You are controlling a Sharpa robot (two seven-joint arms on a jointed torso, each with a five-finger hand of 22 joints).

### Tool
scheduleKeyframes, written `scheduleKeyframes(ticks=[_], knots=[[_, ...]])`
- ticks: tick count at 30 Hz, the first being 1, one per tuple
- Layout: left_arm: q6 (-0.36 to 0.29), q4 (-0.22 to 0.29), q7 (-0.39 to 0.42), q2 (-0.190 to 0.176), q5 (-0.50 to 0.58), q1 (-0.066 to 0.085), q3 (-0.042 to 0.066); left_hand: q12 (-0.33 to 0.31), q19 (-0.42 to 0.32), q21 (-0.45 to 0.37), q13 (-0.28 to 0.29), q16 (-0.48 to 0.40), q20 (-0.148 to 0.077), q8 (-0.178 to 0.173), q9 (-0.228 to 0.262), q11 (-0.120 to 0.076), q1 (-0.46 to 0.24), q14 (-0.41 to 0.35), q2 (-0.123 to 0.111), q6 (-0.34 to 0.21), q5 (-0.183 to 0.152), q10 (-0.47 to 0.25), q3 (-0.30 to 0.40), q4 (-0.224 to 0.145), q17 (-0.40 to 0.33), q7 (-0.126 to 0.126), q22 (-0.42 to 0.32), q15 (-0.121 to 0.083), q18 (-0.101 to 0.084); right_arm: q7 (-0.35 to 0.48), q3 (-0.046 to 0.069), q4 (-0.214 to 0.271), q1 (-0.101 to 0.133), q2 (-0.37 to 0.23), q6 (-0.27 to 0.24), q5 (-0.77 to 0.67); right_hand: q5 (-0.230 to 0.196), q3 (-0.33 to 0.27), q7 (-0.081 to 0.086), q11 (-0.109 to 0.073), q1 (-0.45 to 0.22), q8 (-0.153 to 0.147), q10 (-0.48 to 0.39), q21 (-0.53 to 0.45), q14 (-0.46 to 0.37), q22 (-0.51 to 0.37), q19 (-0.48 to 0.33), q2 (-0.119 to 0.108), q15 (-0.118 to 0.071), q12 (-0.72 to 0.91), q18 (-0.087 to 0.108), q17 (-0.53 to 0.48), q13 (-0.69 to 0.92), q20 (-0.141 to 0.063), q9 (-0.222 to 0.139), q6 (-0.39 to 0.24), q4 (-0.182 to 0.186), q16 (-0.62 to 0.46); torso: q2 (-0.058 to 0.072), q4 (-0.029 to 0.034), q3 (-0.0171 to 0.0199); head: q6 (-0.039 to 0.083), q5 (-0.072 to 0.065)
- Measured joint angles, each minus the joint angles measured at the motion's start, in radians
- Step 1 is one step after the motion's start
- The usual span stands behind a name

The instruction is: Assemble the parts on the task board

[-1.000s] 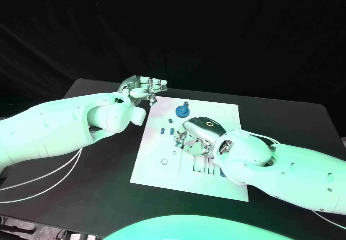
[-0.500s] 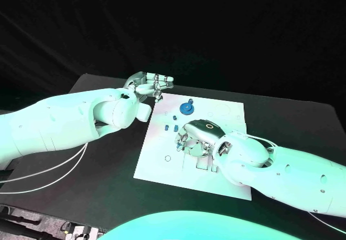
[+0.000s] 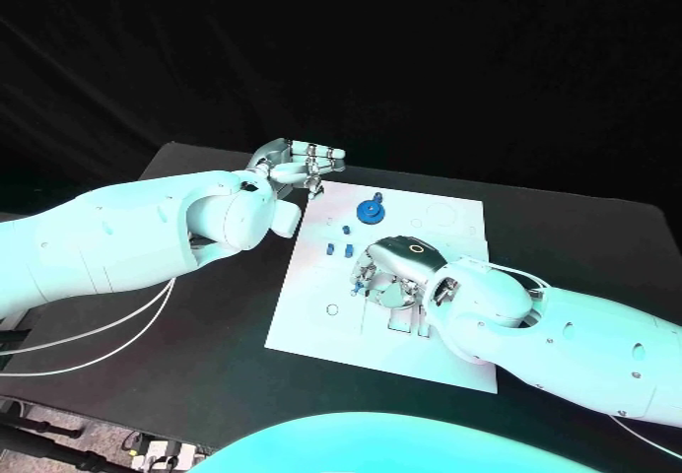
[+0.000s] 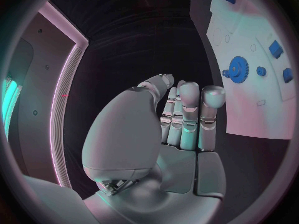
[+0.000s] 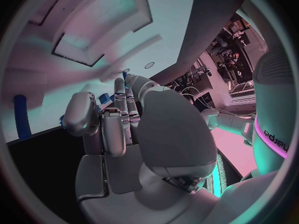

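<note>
Hovering low over the middle of the board (image 3: 320,325), the right hand (image 3: 386,281) was seen with its fingers curled down close to the surface; whether a part was pinched there could not be told. A small blue part (image 3: 359,287) was seen at its fingertips, and in the right wrist view a blue piece (image 5: 104,98) showed between the fingers. The left hand (image 3: 295,164) was held just off the board's far left corner, fingers together and fairly straight, nothing in it. The blue gear (image 3: 370,210) was seated near the far edge, and three small blue parts (image 3: 335,248) lay between it and the right hand.

It was judged that a part could be pushed askew or knocked flat if the curled fingers were lowered off line with its slot, since the slot was hidden beneath the hand. The board itself could be shifted by that pressure, as it was not being steadied by the left hand.

Against the frame a second before, the left hand was still held just off the board's corner, and the right hand was found in much the same spot.
</note>
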Motion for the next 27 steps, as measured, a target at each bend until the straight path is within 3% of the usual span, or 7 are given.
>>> scheduleKeyframes(ticks=[17,27], knots=[[0.003,0.0,-0.001,0.001,0.0,0.0,0.0,0.0,0.0,-0.004,0.0,0.0,0.0,0.0,0.0,0.0,0.0,0.0,0.0,0.0,0.0,0.0,0.0,0.0,0.0,0.0,0.0,0.0,0.0,0.005,0.001,-0.011,-0.005,0.014,0.006,-0.007,0.0,0.0,0.005,-0.001,-0.001,-0.001,0.002,0.0,0.0,0.0,0.0,-0.001,0.0,0.0,0.0,0.0,0.0,0.0,0.0,0.002,0.0,0.0,0.0,0.0006,-0.0002,0.003,0.004],[0.004,0.0,-0.003,0.0,0.0,0.0,0.0,0.0,0.0,-0.004,0.0,0.0,0.0,0.0,0.0,0.0,0.0,0.0,0.0,0.0,0.0,0.0,0.0,0.0,0.0,0.0,0.0,0.0,0.0,0.009,0.001,-0.009,-0.007,0.015,0.006,-0.007,0.0,0.003,0.005,-0.001,-0.001,0.001,0.002,0.0,0.0,0.0,0.0,-0.001,0.0,0.0,0.0,0.0,0.0,0.0,-0.001,0.002,-0.003,0.0,0.0,0.0007,-0.0008,-0.001,0.008]])
